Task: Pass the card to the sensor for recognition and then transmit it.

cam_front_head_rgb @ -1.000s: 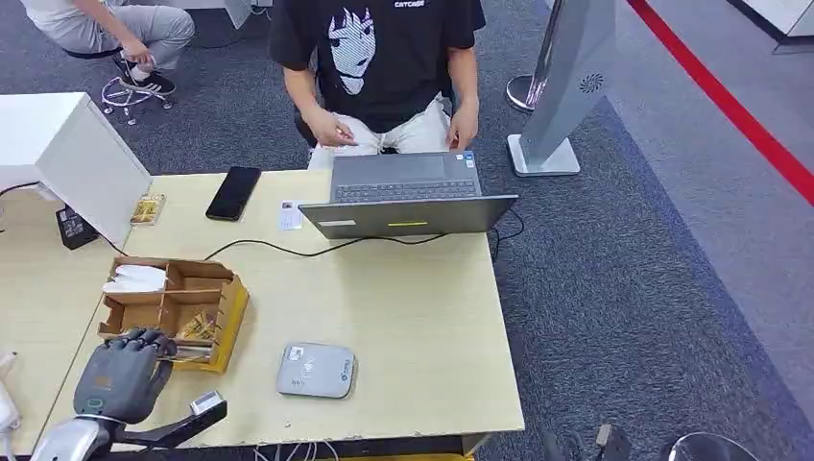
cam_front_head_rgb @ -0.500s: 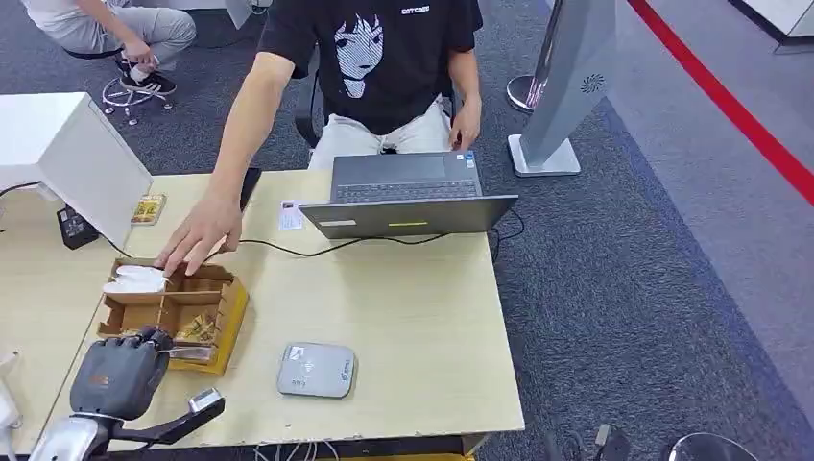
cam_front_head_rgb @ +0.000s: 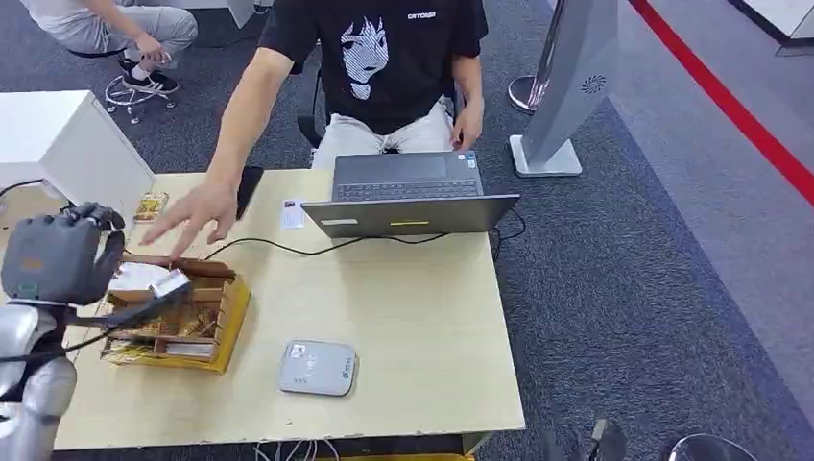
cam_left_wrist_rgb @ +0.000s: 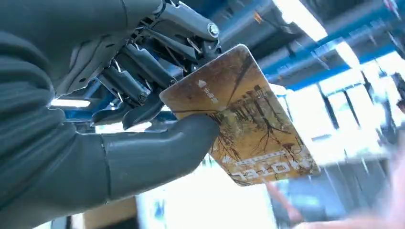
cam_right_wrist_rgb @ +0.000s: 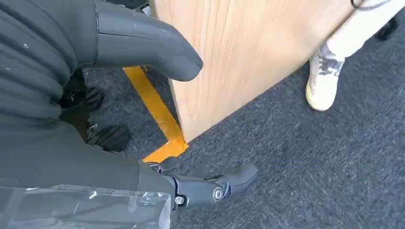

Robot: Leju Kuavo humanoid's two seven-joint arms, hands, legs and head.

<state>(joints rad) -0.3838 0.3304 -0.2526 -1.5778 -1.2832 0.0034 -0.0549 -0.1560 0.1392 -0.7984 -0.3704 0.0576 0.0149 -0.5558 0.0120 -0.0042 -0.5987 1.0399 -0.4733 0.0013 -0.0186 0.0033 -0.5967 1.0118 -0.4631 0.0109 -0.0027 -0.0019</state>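
Between the thumb and fingers of the left hand [cam_left_wrist_rgb: 119,114] sits the card [cam_left_wrist_rgb: 243,119], golden-brown with tree branches (white lettering at one end), a detail the head view hides. The right hand [cam_right_wrist_rgb: 143,119] hangs empty, fingers apart. Since a second ago the left hand has risen from the tray [cam_front_head_rgb: 226,322].

A seated person [cam_front_head_rgb: 384,67] reaches an arm across the desk [cam_front_head_rgb: 413,317], beside an open laptop [cam_front_head_rgb: 408,197] and black phone [cam_front_head_rgb: 250,182].
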